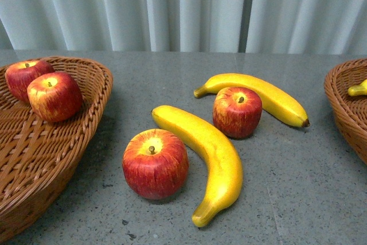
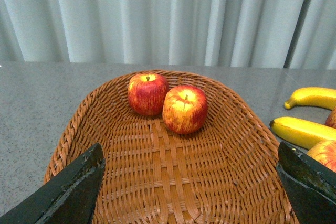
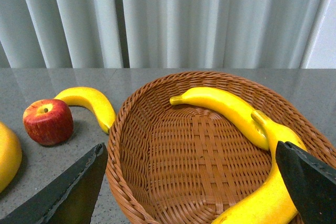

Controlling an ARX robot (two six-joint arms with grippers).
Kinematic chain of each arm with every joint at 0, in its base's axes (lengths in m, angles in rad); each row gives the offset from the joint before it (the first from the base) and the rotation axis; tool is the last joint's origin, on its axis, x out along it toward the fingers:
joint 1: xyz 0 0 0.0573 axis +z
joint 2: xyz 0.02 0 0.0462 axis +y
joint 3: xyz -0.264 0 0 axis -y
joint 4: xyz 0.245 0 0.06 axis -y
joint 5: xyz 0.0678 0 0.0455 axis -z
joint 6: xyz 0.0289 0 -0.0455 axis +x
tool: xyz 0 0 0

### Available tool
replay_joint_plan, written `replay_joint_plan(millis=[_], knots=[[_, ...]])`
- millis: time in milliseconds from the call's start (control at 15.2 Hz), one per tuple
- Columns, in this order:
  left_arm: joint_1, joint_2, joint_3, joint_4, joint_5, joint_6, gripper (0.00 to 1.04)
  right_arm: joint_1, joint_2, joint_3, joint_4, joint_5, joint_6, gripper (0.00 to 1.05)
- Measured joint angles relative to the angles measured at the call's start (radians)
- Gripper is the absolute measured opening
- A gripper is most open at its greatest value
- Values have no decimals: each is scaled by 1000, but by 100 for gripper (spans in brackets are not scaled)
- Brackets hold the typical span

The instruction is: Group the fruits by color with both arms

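Four fruits lie loose on the grey table (image 1: 298, 187) in the front view. A near apple (image 1: 155, 163) sits just beside a long near banana (image 1: 206, 153), and a far apple (image 1: 237, 111) sits just in front of a far banana (image 1: 258, 97), whether touching I cannot tell.

Over to the left basket (image 1: 92, 84), where two red ones are touching side by side: the back apple (image 1: 27, 77) and the front apple (image 1: 54, 96). The left gripper (image 2: 190, 153) hangs above that basket, jaws spread wide with nothing between them (only wicker below).

Across to the right basket (image 3: 157, 145), and it holds a yellow pair. The curtain-side banana (image 3: 226, 106) lies across the weave, and the finger-side banana (image 3: 262, 192) curves along the rim, the two overlapping at one end. The right gripper (image 3: 190, 149) hovers over it, jaws just as wide apart and gripping nothing. A pale curtain (image 1: 183, 10) hangs behind it all.
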Motion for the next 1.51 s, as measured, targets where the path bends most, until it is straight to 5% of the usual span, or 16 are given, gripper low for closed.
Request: replay_joint_plan(millis=[1251,1317,1383,1515], knots=[[0,0,0,0,0,0,98,0,0,0,0,0,0,98],[-15,12,12,-51,-40,-18,98,0,0,0,0,0,0,98],[-98,128,92,-227,-227,-93,98,0,0,0,0,1,0,98],[-60,351,178,-172,-377,-155,98,0,0,0,0,1,0,98]])
